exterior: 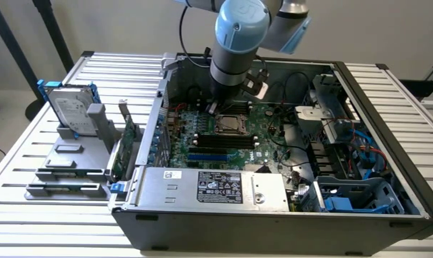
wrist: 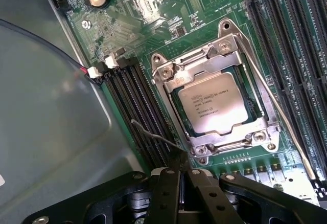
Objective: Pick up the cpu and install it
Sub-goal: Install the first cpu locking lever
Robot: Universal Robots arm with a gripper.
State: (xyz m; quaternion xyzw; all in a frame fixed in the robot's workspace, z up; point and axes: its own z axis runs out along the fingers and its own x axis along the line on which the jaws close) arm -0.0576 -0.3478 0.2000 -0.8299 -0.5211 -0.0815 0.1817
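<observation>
- Inside the open computer case (exterior: pixel 274 226), the cpu (wrist: pixel 214 104) lay flat and square in its socket on the green board. Nothing gripped it, so it was judged already seated.
- The gripper (wrist: pixel 182 175) was clenched, with nothing between its black fingers. It hung just beside the socket's edge, over the ends of the memory slots (wrist: pixel 138 109), and touched neither.
- The cpu showed a smooth, shiny silver top with faint printing and a thin pale rim.
- A bright metal frame (wrist: pixel 168 75) with screw heads at its corners surrounded the cpu, evidently to press it down. A thin wire lever (wrist: pixel 278 110) ran along one side; whether it was latched could not be told.
- The slots were long, narrow and matt black, set in parallel rows.
- Outside the case, at the exterior view's left, a hard drive (exterior: pixel 71 110) with blue brackets stood upright in a grey stand (exterior: pixel 72 161). A green card (exterior: pixel 128 142) stood on edge beside it, both presumably staged for reach.
</observation>
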